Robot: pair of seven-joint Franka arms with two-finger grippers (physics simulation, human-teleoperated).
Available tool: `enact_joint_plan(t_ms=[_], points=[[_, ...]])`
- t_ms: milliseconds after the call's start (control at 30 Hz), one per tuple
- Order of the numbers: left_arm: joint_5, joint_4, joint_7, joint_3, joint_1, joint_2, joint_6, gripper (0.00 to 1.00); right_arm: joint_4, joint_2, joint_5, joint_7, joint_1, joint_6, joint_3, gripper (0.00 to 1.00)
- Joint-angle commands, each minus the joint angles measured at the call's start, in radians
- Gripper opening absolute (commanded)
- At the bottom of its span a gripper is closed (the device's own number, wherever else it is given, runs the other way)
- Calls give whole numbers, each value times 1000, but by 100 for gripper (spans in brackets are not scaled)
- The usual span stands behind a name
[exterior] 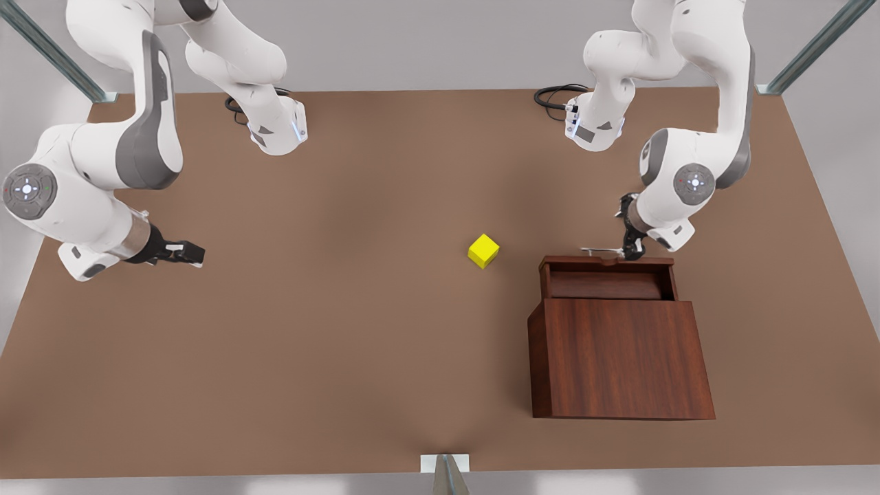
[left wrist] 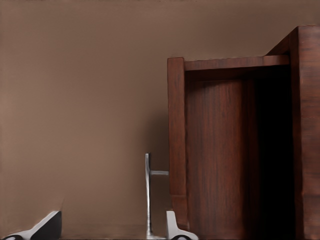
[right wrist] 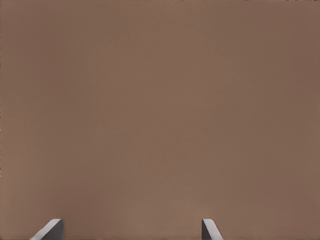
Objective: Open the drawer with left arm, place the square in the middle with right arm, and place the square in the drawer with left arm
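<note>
The square [exterior: 483, 250], a small yellow cube, rests on the brown tabletop near the middle, to the front view's left of the cabinet. The drawer [exterior: 605, 284] stands pulled out of the wooden cabinet [exterior: 619, 357], its hollow [left wrist: 225, 150] showing nothing inside. My left gripper [exterior: 631, 244] is at the drawer's silver bar handle [left wrist: 148, 195]. It is open [left wrist: 112, 231], its fingers straddling the bar. My right gripper [exterior: 189, 253] waits open [right wrist: 130, 231] low over bare table at the front view's far left, well away from the square.
Both arm bases [exterior: 275, 130] [exterior: 595, 127] stand at the table's far edge with black cables beside them. Metal frame posts [exterior: 447, 474] rise at the table's edges. Bare tabletop lies between the right gripper and the square.
</note>
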Motion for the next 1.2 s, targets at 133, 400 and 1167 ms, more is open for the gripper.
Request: enact_joint_plan(t_ms=[133, 400, 1167], points=[[-77, 197, 422, -37, -11, 17, -7, 100, 23, 9, -2, 2, 7, -9, 5, 100], [47, 624, 1363, -290, -179, 396, -210, 100, 20, 15, -2, 2, 7, -8, 5, 100], [87, 114, 1616, -276, -301, 503, 441, 100, 14, 26, -2, -9, 6, -3, 5, 100]])
